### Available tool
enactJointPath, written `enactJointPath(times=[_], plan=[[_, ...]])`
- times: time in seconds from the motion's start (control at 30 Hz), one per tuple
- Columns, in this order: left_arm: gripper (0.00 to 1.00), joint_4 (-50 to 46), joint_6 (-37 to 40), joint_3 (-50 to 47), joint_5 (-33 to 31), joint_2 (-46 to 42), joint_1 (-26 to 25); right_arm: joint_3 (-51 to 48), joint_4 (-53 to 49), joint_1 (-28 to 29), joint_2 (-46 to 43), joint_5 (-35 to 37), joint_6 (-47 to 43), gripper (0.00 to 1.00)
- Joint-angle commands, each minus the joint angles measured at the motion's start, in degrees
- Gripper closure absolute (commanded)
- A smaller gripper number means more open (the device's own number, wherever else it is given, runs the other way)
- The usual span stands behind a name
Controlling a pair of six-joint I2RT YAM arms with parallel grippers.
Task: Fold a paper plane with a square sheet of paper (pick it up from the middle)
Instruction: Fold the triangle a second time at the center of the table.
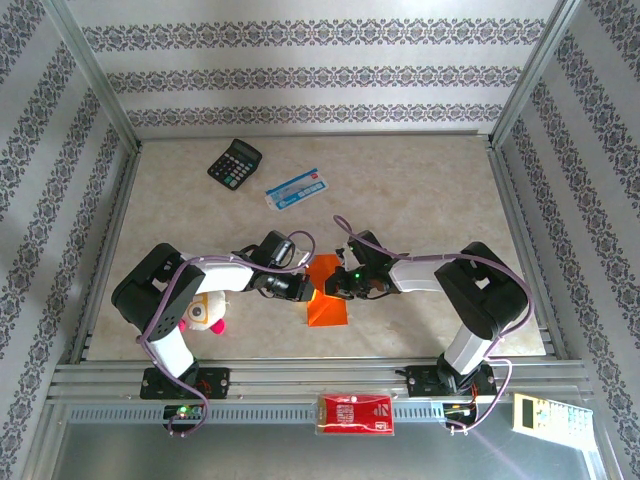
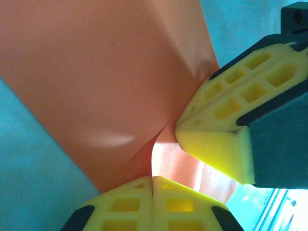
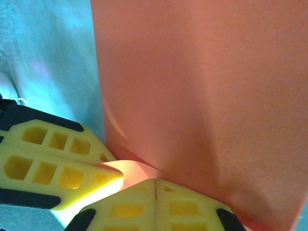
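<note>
- The left gripper (image 1: 303,289) and right gripper (image 1: 340,287) are both clamped shut on the orange paper (image 1: 327,304), tip to tip near the middle of the table (image 1: 450,200), probably to pinch a fold into it.
- The overhead view shows the calculator (image 1: 234,161) well apart; the wrist views reveal the paper buckling at the pinch.

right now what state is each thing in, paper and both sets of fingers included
orange sheet, bent upward, pinched from both sides, not yet a plane
left fingers, shut on the orange sheet
right fingers, shut on the orange sheet
calculator, lying flat face up, untouched
blue-and-white packet, lying flat, untouched
red packet, lying on the front rail
</note>
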Motion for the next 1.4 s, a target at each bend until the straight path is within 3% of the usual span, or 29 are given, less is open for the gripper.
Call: enactJointPath(times=[0.0,0.13,0.43,0.6,0.67,0.73,0.87,1.03,1.37], plan=[[1.00,-6.38,1.31,-0.92,-3.80,1.25,0.31,-1.66,-0.01,-0.61,2.00,1.85,-1.94,1.00],[0.99,-6.82,1.00,-0.36,-4.17,-0.07,0.31,-2.73,-0.01,-0.83,2.26,2.62,-2.30,1.00],[0.78,-9.21,-0.63,2.14,-5.30,-5.12,0.25,-4.16,0.74,-1.03,2.70,3.11,-2.24,1.00],[0.75,-6.67,-5.28,-1.43,-4.18,-11.41,-0.26,-4.16,1.54,-1.14,3.16,2.95,-1.73,1.00],[0.78,-4.36,-8.09,-3.24,-3.04,-13.24,-1.47,-4.07,1.96,-1.16,3.54,2.65,-1.36,1.00],[0.88,-1.30,-10.85,-4.90,-1.79,-13.97,-3.56,-4.00,2.15,-1.14,3.67,2.56,-1.25,1.00],[1.00,3.09,-14.12,-5.78,-0.76,-11.93,-7.74,-3.90,2.24,-1.36,4.02,2.39,-1.50,1.00],[1.00,7.16,-16.05,-4.99,0.46,-7.95,-9.09,-4.05,2.42,-1.50,4.37,2.31,-1.43,1.00],[1.00,2.32,-12.24,-3.66,-2.45,-4.35,-9.12,-4.51,2.39,-1.69,3.83,2.64,-1.25,1.00]])
